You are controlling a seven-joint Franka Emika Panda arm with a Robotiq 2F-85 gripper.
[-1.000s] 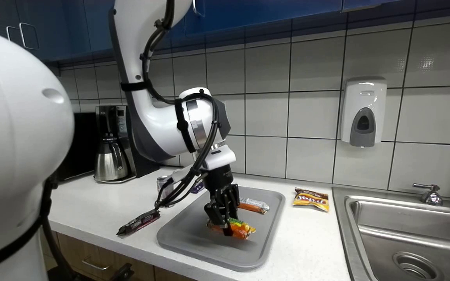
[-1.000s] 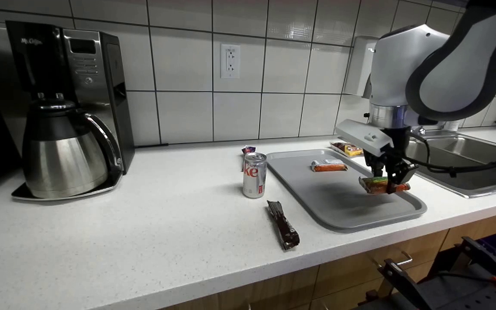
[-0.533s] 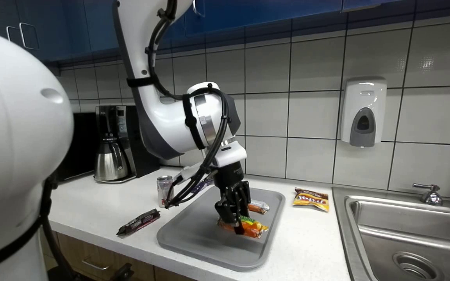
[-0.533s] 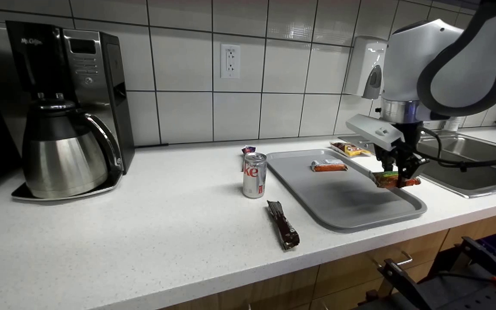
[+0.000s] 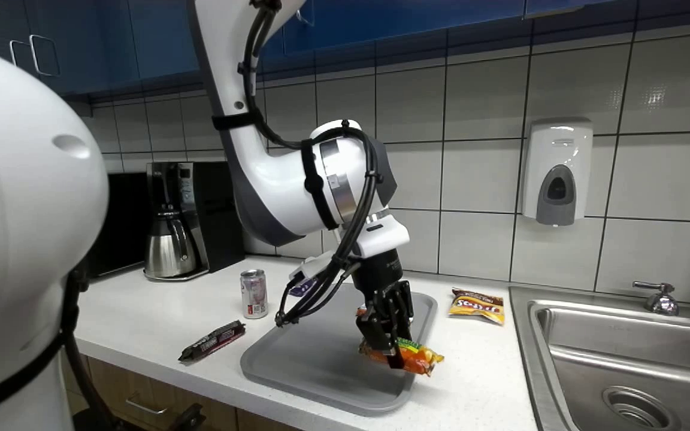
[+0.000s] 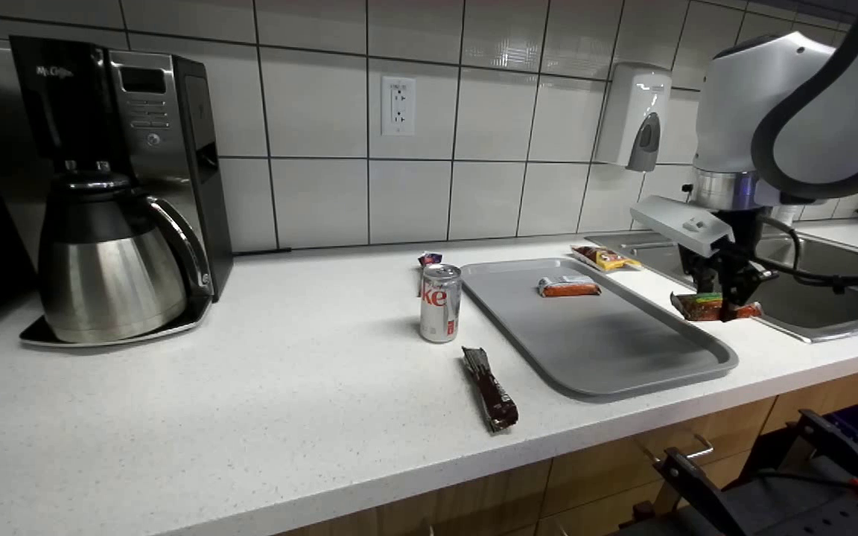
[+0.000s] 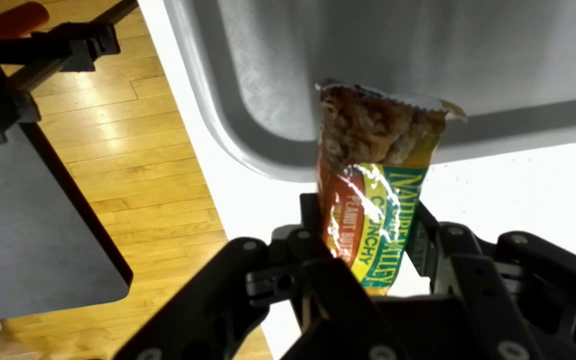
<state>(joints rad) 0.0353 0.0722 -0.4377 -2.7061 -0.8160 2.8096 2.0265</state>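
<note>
My gripper [image 7: 365, 216] is shut on a Nature Valley crunchy peanut butter bar [image 7: 375, 200], with a black finger pressed to each long side of the wrapper. Held in the air, the bar [image 5: 424, 360] hangs by the edge of the grey tray [image 5: 321, 374], on the sink side. From the wrist, its far end overlaps the tray's corner and its near end the white counter. A smaller orange and silver wrapped bar [image 6: 569, 287] lies on the tray [image 6: 585, 357]; the gripper [image 5: 394, 353] partly hides it in an exterior view.
A soda can [image 6: 440, 305] stands left of the tray, close to a dark wrapped bar [image 6: 492, 391] and a purple wrapper [image 6: 430, 259]. Between tray and steel sink [image 5: 620, 371] lies a yellow-brown snack bag [image 5: 477, 305]. A coffee maker [image 6: 124, 193] occupies the far left.
Gripper and bar have travelled rightward in both exterior views, from over the tray to its sink-side edge. The grip has stayed the same, and the other items have not moved.
</note>
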